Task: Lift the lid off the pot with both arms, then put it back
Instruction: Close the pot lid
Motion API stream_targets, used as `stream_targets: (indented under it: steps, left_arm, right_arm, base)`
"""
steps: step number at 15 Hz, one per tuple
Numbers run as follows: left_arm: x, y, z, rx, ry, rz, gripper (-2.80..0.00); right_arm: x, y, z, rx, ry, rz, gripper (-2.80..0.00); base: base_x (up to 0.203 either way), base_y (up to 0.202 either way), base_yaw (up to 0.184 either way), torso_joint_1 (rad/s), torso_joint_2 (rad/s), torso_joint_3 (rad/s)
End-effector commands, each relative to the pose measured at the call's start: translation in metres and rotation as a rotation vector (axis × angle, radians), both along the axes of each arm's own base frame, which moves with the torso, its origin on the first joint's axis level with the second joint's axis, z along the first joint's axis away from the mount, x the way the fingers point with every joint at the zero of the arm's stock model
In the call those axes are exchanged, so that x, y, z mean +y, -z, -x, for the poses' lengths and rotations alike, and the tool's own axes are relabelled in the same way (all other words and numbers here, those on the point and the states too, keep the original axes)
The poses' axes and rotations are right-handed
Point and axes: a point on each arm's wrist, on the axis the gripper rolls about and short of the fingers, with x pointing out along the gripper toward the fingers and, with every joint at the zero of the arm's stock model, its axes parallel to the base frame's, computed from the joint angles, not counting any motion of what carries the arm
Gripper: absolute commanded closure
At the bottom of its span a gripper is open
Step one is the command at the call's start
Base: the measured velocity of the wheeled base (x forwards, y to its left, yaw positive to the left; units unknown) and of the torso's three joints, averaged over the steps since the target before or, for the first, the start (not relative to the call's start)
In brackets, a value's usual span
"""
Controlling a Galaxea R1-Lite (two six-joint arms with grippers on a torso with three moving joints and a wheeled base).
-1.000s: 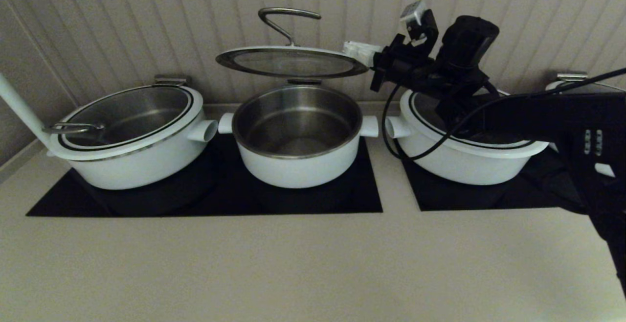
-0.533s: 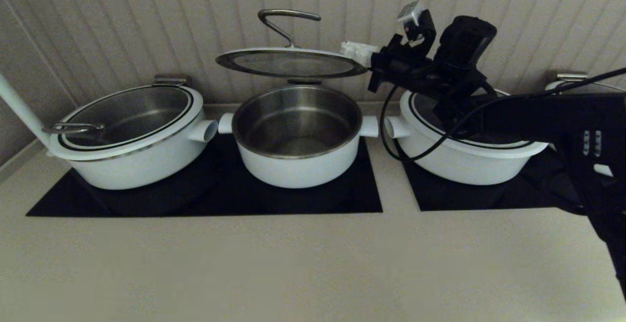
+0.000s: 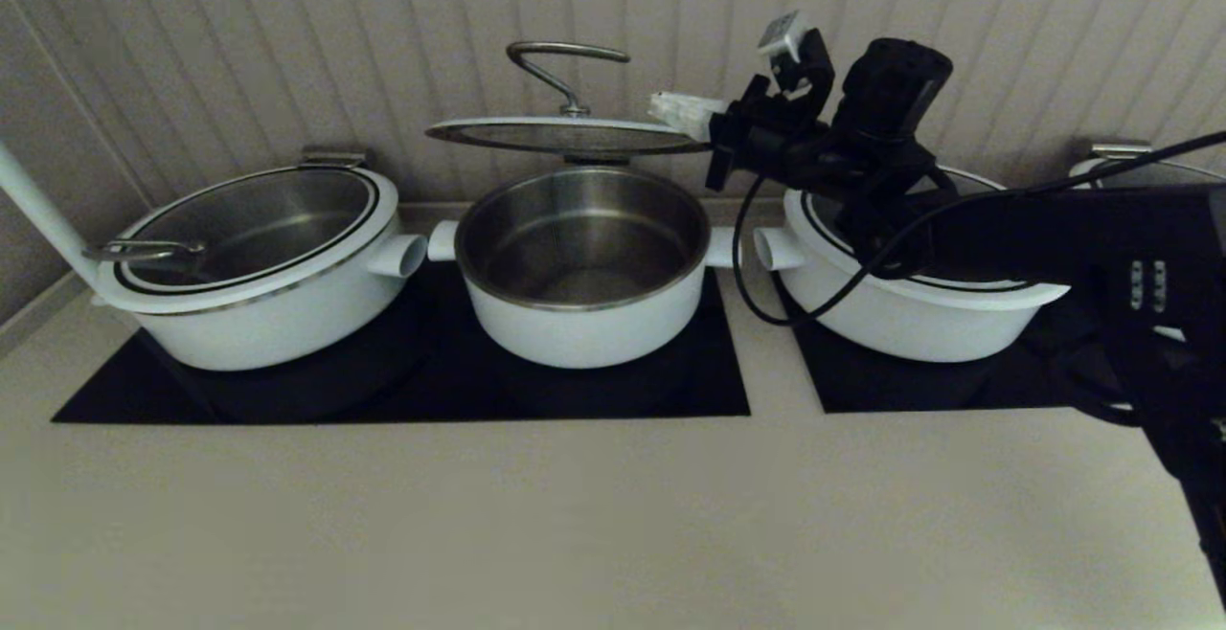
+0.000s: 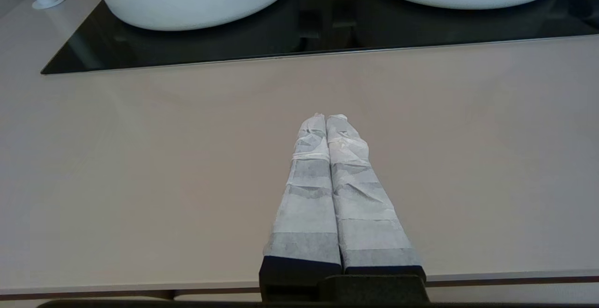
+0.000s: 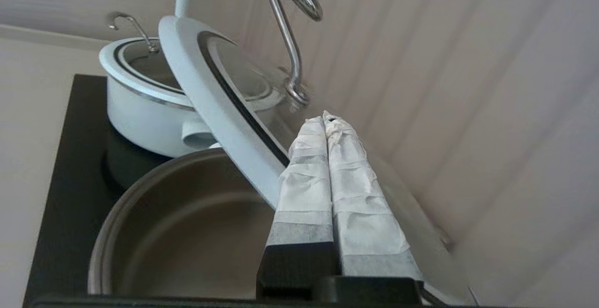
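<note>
The lid (image 3: 567, 135) sits lower than it did half a second ago and a second ago: its rim now shows almost edge-on in the head view, close above the pot (image 3: 580, 266), where before more of the glass face was visible. It is still clear of the pot's rim. The right gripper (image 3: 682, 113) has come down and slightly toward 9 o'clock with it, and the cable loop under the arm hangs lower.

The right gripper is at the lid's 3 o'clock edge, its wrapped fingers pressed together. The right wrist view shows the fingers (image 5: 327, 158) lying against the lid's (image 5: 220, 106) upper side with no gap between them; whether they pinch the rim cannot be told. That view also shows the steel handle (image 5: 290, 27) rising from the lid's centre and the open pot (image 5: 187, 233) underneath.

The left gripper (image 4: 326, 117) appears only in the left wrist view. It hovers over the bare counter (image 4: 140, 158) with fingers closed tight on nothing, facing the black hob (image 4: 327, 27) at 12 o'clock.

In the head view a wider pot (image 3: 254, 261) stands at the pot's 9 o'clock and another wide pot (image 3: 910, 295) at 3 o'clock, partly behind the right arm.
</note>
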Motion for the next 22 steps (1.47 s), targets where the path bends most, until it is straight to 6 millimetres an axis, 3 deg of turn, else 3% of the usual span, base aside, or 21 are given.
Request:
stream_targets:
  steps: [1, 22]
  left_arm:
    - [0.000, 0.000, 0.000, 0.000, 0.000, 0.000, 0.00]
    - [0.000, 0.000, 0.000, 0.000, 0.000, 0.000, 0.00]
  right_arm:
    - [0.003, 0.003, -0.001, -0.015, -0.004, 0.009, 0.00]
    - [0.022, 0.022, 0.011, 0.002, -0.037, 0.062, 0.00]
  base:
    - [0.000, 0.000, 0.000, 0.000, 0.00, 0.000]
    - [0.000, 0.000, 0.000, 0.000, 0.00, 0.000]
